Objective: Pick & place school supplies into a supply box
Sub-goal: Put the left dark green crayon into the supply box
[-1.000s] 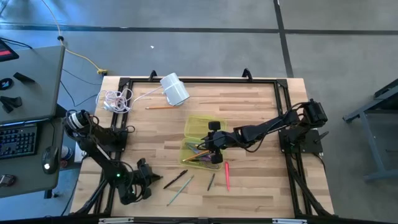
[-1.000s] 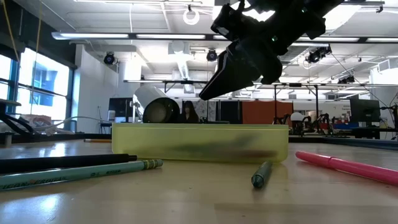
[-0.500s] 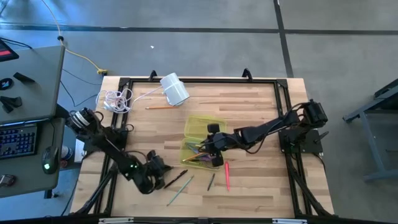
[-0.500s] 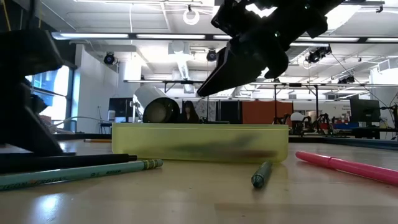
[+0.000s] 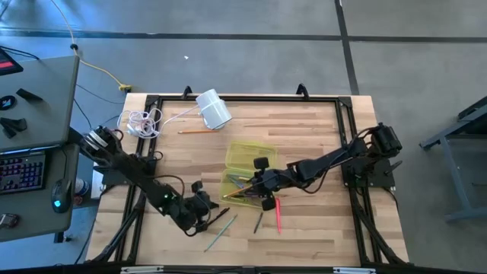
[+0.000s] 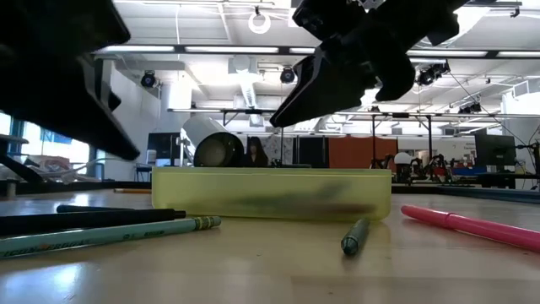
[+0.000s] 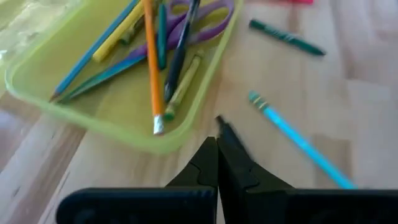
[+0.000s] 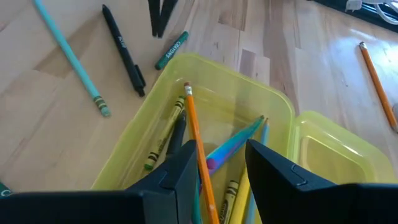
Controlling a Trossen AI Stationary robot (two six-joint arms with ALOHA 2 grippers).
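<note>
The yellow-green supply box (image 5: 245,161) lies open mid-table and holds several pens and pencils plus purple scissors (image 7: 210,14). Over its tray my right gripper (image 8: 221,149) hovers open, clear of it, with an orange pencil (image 8: 194,127) lying in the box below. On the table near the box lie a black pen (image 5: 217,218), a teal pencil (image 5: 219,234), a green crayon (image 5: 259,221) and a pink pen (image 5: 278,213). My left gripper (image 7: 217,140) is shut, above the black pen's end (image 7: 227,132) and clear of it.
A white cylinder (image 5: 213,109), a coiled white cord (image 5: 143,122) and a loose orange pencil (image 5: 196,131) lie toward the far left. The box's hinged lid (image 8: 339,155) lies flat on the far side of the tray. A desk with a keyboard stands left of the table.
My left gripper has swung from the near left corner toward the table's right, up to the black pen, rising a little and rolling its wrist. My right gripper has drifted slightly over the box. The pens on the table have stayed in place.
</note>
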